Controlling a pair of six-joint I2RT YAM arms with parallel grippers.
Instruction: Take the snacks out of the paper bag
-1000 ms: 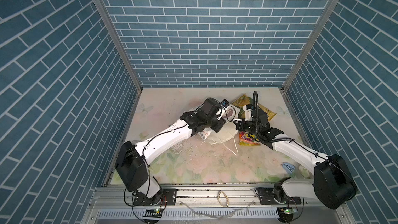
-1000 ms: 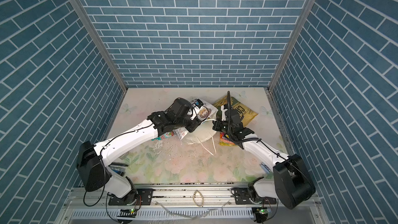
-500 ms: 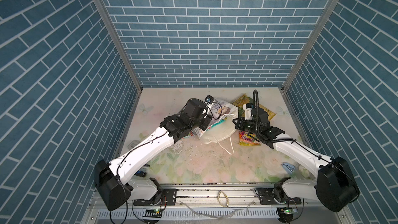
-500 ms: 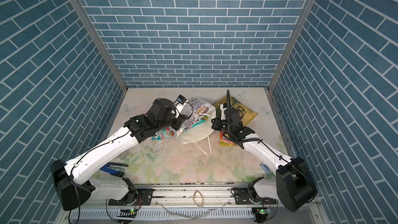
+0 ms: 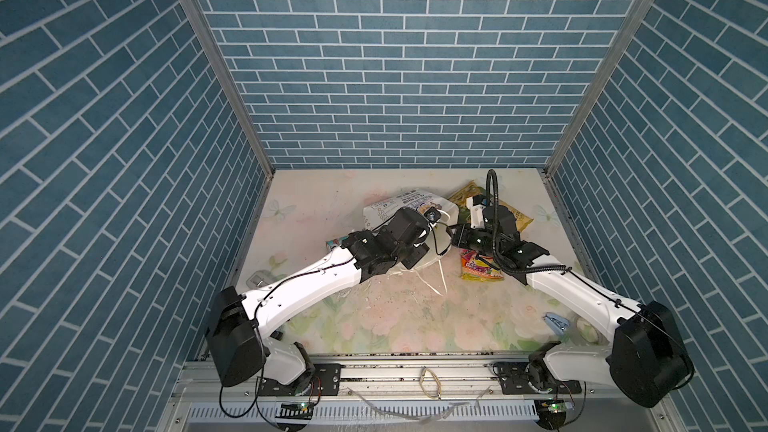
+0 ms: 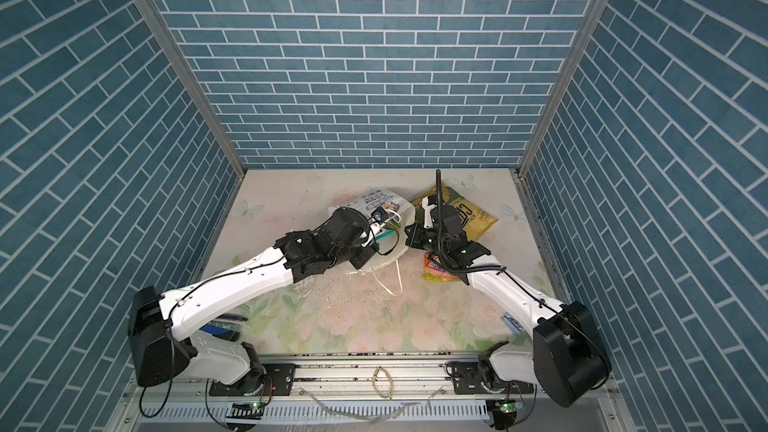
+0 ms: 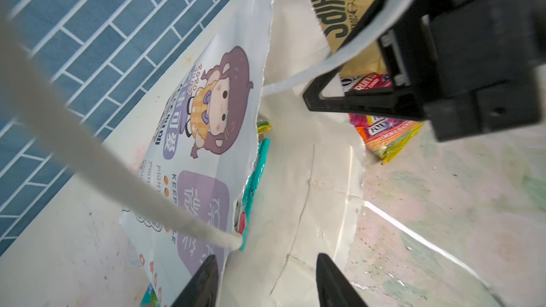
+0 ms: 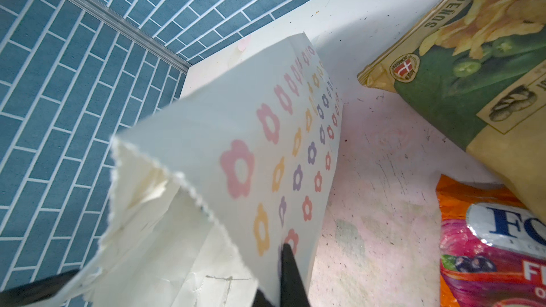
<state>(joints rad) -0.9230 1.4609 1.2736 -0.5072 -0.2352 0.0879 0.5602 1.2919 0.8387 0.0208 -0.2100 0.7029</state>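
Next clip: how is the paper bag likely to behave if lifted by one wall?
Probably floppy: the paper bag is thin, creased and buckled at the mouth. Likely tear-prone, since its rim already looks ragged. The glossy teal pouch lying loose inside might slide out if the bag tilts.

Both arms are twins, honestly: the left arm (image 5: 299, 288) and right arm (image 5: 582, 292) have glossy white shells on the long links and chunky matte-black housings at every joint, biggest at the shoulders (image 5: 232, 342). Skinny black cables (image 5: 320, 271) run along the white parts. The right one also has a fat ribbed black hose (image 5: 536, 271). The left claw (image 7: 266, 258) has plain black fingers (image 7: 204, 284) tapering to points. Tiny green lights (image 5: 555, 408) glow under the bases (image 5: 286, 367).
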